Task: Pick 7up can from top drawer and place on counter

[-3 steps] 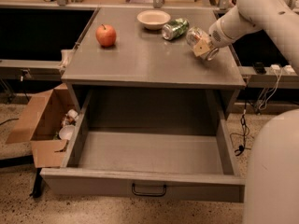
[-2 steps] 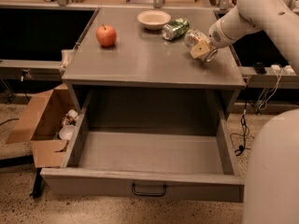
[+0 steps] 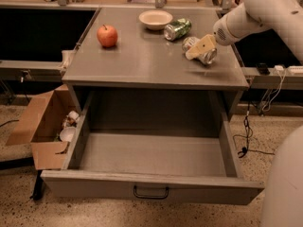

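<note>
While the wide grey top drawer [image 3: 94, 186] stands open, your tan-fingered gripper [image 3: 198, 49] is open above the pale, green-patched 7up can [image 3: 210, 56] on the grey counter [image 3: 142, 63].

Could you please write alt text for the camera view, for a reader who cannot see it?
The robot's gripper is open above the 7up can, which lies on its side on the right part of the grey counter. Also on the counter are a green can, a bowl and an apple; below, the top drawer stands open, nothing visible inside.
</note>
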